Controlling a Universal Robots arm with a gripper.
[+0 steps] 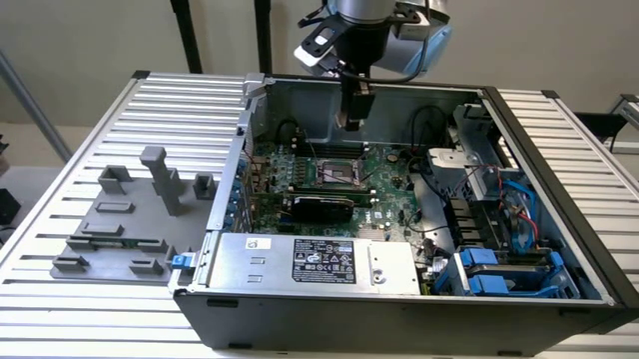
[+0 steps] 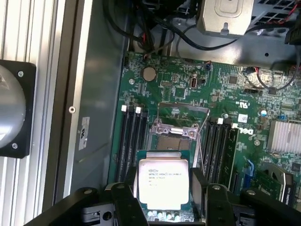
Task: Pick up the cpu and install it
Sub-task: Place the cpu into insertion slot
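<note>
One cpu (image 2: 163, 181) is being gripped by its two sides between the two black fingers (image 2: 127, 207) of the one gripper (image 2: 162, 193). It is being held flat in the air over the one open socket (image 2: 175, 141) in the middle of the green board (image 2: 235, 89). The board is being carried inside the one open computer case (image 1: 399, 321), toward its back wall.

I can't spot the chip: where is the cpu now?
In the wrist view, the cpu is held in the gripper, above the green motherboard and close to its open socket.
</note>
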